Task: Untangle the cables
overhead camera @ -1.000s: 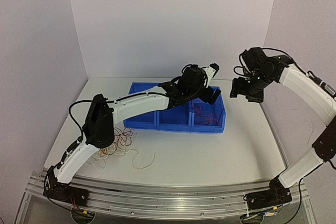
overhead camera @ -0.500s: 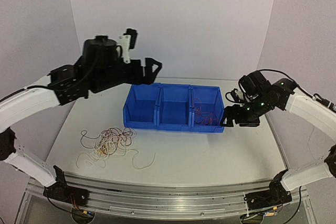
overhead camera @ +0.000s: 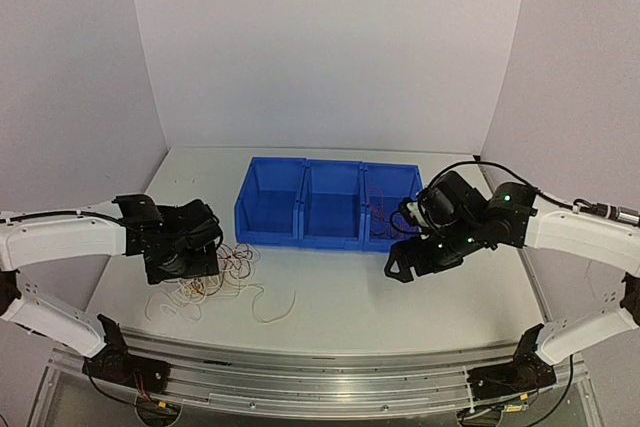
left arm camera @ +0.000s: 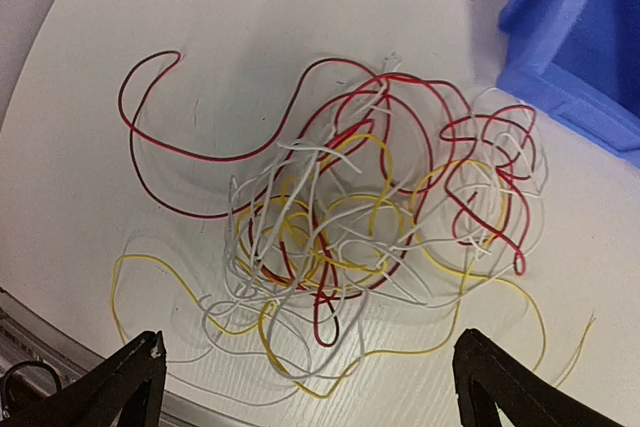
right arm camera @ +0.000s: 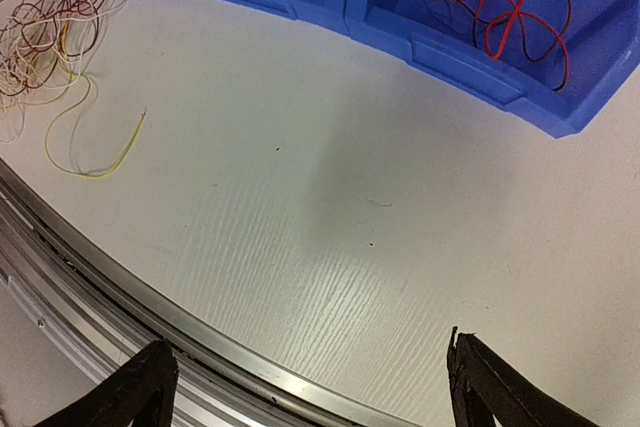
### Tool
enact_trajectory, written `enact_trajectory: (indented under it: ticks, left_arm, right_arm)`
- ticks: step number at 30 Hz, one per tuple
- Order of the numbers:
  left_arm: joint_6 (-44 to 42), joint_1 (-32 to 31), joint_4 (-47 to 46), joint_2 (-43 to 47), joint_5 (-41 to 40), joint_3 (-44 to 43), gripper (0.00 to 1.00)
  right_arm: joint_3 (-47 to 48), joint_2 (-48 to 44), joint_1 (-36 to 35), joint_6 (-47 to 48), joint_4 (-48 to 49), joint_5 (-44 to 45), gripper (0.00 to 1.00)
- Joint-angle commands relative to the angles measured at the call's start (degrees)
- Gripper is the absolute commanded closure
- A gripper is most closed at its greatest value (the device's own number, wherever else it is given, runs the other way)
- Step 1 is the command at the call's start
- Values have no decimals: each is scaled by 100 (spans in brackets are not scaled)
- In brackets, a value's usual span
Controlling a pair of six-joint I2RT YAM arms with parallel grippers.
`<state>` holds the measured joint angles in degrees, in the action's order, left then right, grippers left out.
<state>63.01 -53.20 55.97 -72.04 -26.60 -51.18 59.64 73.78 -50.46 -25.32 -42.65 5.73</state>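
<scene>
- The cables [left arm camera: 340,237] lie in one loose heap of white, yellow and red loops on the table [overhead camera: 400,297]. The heap is at the lower left of the top view, near the left front corner of the blue bin [overhead camera: 300,237].
- In the left wrist view the heap fills the middle of the frame. One long red loop strays toward the upper left, and thin yellow strands trail along the bottom and out to the right.
- The left pincer [left arm camera: 305,362] hangs over the near side of the heap with its fingers spread wide, the tips at the two bottom corners of its own view. Nothing is gripped between them.
- The right pincer [right arm camera: 305,367] is also spread wide and has hold of nothing. It is over bare table just in front of the bin's right end.
- More red cables [right arm camera: 510,7] curl inside the bin's right compartment, at the upper right of the right wrist view.
- A single yellow cable [right arm camera: 95,147] curves out from the heap at the left of the right wrist view. It lies flat on the table near the metal rail [right arm camera: 200,347] along the table's edge.
</scene>
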Motion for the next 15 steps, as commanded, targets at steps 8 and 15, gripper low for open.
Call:
enact_trajectory:
  ticks: [8,15]
  left_arm:
    - [-1789,1576,-3062,-792,1651,612,0]
    - [-2133,1927,-3382,-2005,1873,442,10]
  right_arm:
    - [-500,-479,-26,-414,392,241,10]
    - [-612,-517,-24,-503,504,341,10]
